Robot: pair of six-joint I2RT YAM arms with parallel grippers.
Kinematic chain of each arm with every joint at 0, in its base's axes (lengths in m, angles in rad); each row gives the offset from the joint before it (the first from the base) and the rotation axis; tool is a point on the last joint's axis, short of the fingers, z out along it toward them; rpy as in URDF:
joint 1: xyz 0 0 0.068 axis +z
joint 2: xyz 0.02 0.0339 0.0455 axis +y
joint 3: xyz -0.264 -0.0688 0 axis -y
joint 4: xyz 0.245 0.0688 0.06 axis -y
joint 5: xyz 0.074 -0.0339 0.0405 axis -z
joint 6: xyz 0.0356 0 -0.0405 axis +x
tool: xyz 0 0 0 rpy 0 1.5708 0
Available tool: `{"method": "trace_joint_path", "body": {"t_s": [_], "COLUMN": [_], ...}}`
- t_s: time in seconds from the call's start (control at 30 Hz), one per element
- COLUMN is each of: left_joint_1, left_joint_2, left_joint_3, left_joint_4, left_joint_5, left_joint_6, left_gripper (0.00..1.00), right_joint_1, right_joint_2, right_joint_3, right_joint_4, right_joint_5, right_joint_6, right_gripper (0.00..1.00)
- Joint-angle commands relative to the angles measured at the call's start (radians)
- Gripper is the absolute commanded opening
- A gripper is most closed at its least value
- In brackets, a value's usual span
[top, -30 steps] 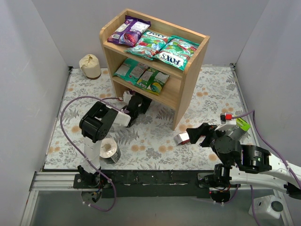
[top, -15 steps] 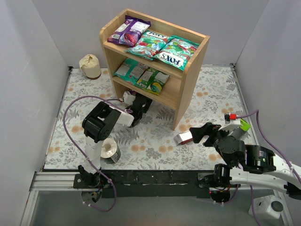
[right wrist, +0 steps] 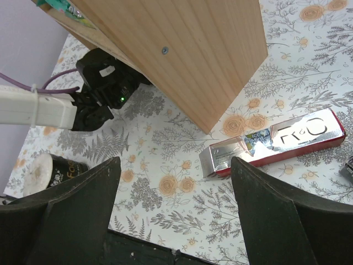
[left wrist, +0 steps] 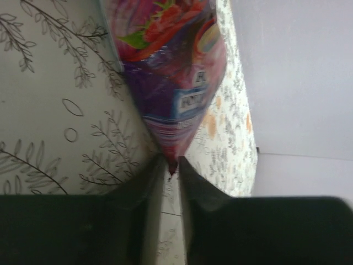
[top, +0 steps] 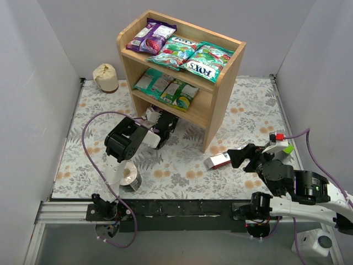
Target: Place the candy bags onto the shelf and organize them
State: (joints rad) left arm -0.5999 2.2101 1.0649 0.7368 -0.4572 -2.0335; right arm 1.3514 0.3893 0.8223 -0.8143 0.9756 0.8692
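The wooden shelf point(top: 220, 105) stands at the back centre. Its top tier holds a purple candy bag point(top: 151, 36) and green FOX'S bags point(top: 207, 59). The lower tier holds more green bags point(top: 165, 88). My left gripper point(top: 164, 122) is low on the table, reaching in under the lower tier. In the left wrist view it point(left wrist: 172, 165) is shut on the bottom tip of a magenta candy bag point(left wrist: 171, 66). My right gripper point(top: 242, 157) is open and empty over the table, right of the shelf point(right wrist: 187, 49); its wrist view point(right wrist: 174, 171) shows the wide gap.
A slim red-and-white box point(top: 218, 161) lies on the floral cloth just left of my right gripper, also in the right wrist view point(right wrist: 276, 141). A dark tin with a pale lid sits by the left arm's base. A beige round object point(top: 105, 77) stands at the back left.
My left arm has carried its gripper a little to the right, under the shelf's lower tier. My right gripper has drifted slightly right, away from the box.
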Motion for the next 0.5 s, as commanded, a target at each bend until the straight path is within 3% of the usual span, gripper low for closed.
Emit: {"method": "trace_joint_path", "body": {"t_s": [0.0, 0.1, 0.3, 0.47], "left_joint_1": [-0.008, -0.008, -0.008, -0.009], "left_joint_2": [0.072, 0.076, 0.066, -0.021], "left_joint_3": [-0.014, -0.023, -0.051, -0.091], "left_joint_4": [-0.152, -0.134, -0.12, -0.177], "left_joint_5": [-0.024, -0.026, -0.014, 0.049], "left_joint_6": [-0.784, -0.788, -0.757, -0.584], "left_gripper": [0.1, 0.0, 0.0, 0.0], "right_joint_1": [0.005, 0.005, 0.005, 0.005], "right_joint_2": [-0.006, -0.004, 0.005, 0.011], "right_joint_3": [0.069, 0.067, 0.06, 0.054], "right_joint_4": [-0.031, -0.028, -0.022, -0.013], "right_joint_5": [0.041, 0.04, 0.028, 0.035], "right_joint_6": [0.019, 0.019, 0.024, 0.022], "right_gripper": [0.87, 0.87, 0.86, 0.86]}}
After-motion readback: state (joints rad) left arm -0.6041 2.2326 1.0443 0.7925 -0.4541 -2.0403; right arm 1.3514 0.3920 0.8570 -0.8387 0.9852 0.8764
